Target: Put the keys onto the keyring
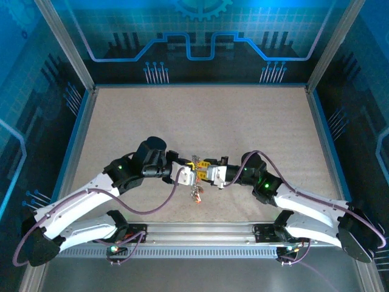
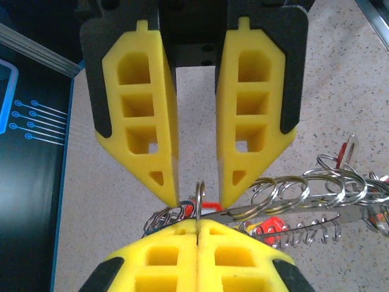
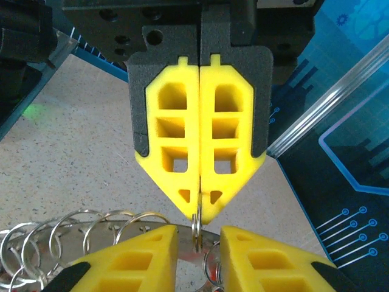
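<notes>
My left gripper [image 2: 197, 226] is shut on the keyring [image 2: 199, 193], a thin silvery ring seen edge-on that stands up out of its tips. The right gripper [image 2: 199, 198] faces it tip to tip, its yellow fingers [image 2: 240, 121] apart on either side of the ring without touching it. In the right wrist view my own gripper [image 3: 199, 234] is open around the keyring [image 3: 196, 226], which the left gripper [image 3: 199, 210] pinches. Several silvery rings [image 2: 316, 182], a flat metal strip [image 2: 304, 204] and a red tag [image 2: 270, 226] hang behind. From above, left gripper [image 1: 192, 164] and right gripper [image 1: 205, 164] meet, and the bunch [image 1: 196, 194] dangles below.
The beige tabletop [image 1: 200, 115] lies under both arms. A metal rail [image 1: 200, 231] runs along the near edge and blue-lit walls [image 1: 200, 36] close in the sides and back. A thin wire spring [image 2: 310, 231] lies among the rings.
</notes>
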Available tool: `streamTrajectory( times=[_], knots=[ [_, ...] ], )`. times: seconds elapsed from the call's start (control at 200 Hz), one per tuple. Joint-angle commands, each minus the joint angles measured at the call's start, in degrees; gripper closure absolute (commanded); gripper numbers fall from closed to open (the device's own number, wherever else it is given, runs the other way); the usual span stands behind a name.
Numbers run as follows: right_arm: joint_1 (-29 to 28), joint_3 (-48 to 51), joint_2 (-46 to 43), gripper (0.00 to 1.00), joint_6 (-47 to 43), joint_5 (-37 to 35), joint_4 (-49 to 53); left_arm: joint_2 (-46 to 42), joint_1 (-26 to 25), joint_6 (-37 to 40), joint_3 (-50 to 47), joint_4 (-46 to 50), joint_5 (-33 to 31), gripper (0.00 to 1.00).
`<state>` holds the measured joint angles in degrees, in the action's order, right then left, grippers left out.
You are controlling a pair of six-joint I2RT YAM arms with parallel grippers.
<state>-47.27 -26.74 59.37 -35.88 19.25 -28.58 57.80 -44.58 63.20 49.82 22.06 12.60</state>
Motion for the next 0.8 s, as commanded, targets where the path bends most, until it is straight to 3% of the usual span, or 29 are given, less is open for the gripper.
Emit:
streamTrajectory(
  times=[0.0,0.065,0.18,0.235,0.305,0.36,0.395,0.55,0.795],
  knots=[
    [-1.0,-1.5,1.0,0.77,0.3,-1.5,-2.7,0.4,-0.7,1.3,3.2,0.0,-0.3,1.00],
    [-1.0,-1.4,1.0,0.80,0.8,-2.1,-3.1,0.5,-0.8,1.3,3.1,0.0,-0.5,1.00],
    [-0.9,-1.2,1.0,1.00,0.3,-2.2,-2.9,0.3,-0.9,0.4,3.5,-0.1,-0.1,1.00],
    [-0.9,-1.0,0.5,1.00,-0.1,-2.4,-2.5,0.1,-0.9,-0.2,3.3,-0.4,-0.1,1.00],
    [-1.0,0.7,-0.5,1.00,0.6,-3.5,-6.1,-0.7,-0.9,-0.8,2.4,-1.7,-0.5,0.54],
    [-1.0,2.8,-1.2,1.00,0.6,-3.9,-10.4,-1.8,-0.9,-1.4,1.4,-2.8,-1.1,0.27],
    [-1.0,4.4,-1.6,1.00,-0.7,-3.2,-13.1,-2.8,-0.8,-1.9,0.9,-3.2,-1.8,0.18],
    [-1.3,8.9,-5.1,1.00,-5.4,-3.5,-21.2,-6.7,-0.6,-5.4,0.3,-2.9,-3.5,0.06],
    [-1.7,11.5,-13.6,1.00,-10.6,-2.1,-18.6,-8.2,0.4,-8.5,2.9,0.3,-2.0,0.04]
  ],
)
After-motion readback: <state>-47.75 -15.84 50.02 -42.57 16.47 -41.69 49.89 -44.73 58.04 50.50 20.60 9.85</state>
